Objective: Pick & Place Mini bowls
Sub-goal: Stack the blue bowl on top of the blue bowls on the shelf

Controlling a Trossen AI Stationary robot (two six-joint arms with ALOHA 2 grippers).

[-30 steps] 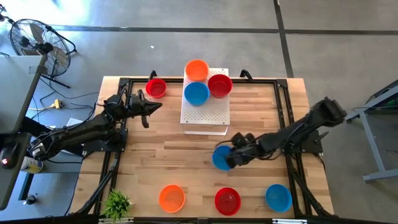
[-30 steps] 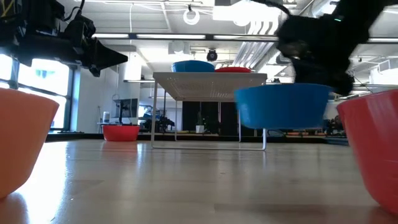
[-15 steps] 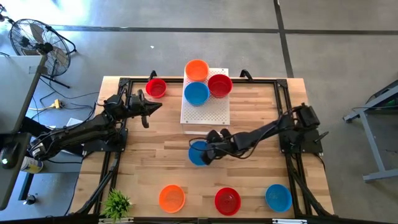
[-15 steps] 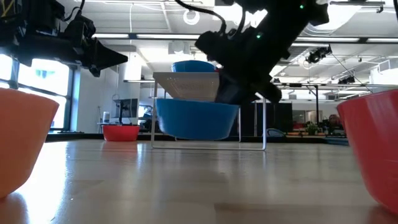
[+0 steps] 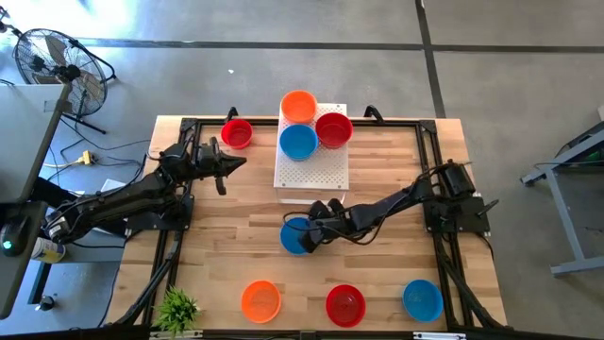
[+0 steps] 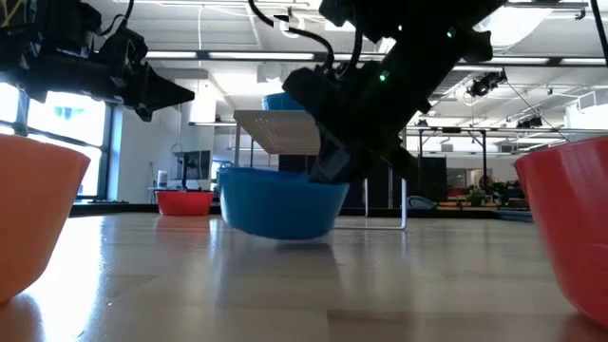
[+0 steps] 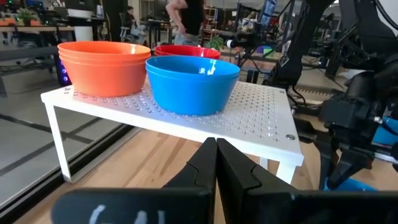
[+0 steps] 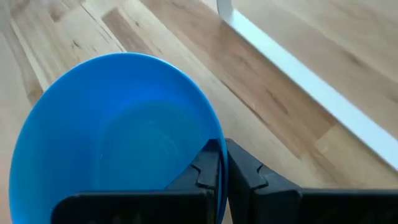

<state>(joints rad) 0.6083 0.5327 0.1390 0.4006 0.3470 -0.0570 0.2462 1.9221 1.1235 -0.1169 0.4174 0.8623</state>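
blue mini bowl (image 5: 296, 235), rim pinched by the right gripper (image 5: 318, 227), should settle flat on the table (image 5: 226, 236) before release; left gripper (image 5: 226, 162) waits, fingers pressed together.

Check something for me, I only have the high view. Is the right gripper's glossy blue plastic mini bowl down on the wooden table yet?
Observer: In the low view the blue mini bowl looks at or just above the wooden table, tilted.
Operator: Grip okay?
Observer: The right gripper pinches its rim, one finger inside, one outside.
Operator: Left gripper?
Observer: The left gripper is shut and empty, facing the white perforated board.
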